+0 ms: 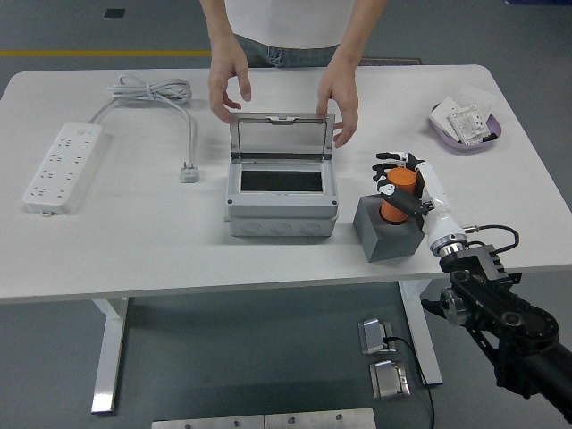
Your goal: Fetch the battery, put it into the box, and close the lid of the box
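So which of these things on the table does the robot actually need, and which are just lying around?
Needed:
- orange battery, gripped by the right hand
- grey holder block
- grey box, lid open

Lying about:
- power strip
- purple dish of packets

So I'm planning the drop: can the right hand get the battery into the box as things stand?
Probably yes: the right hand grips the battery, and the box beside it stands open. The person's hands are at the lid, behind the opening.
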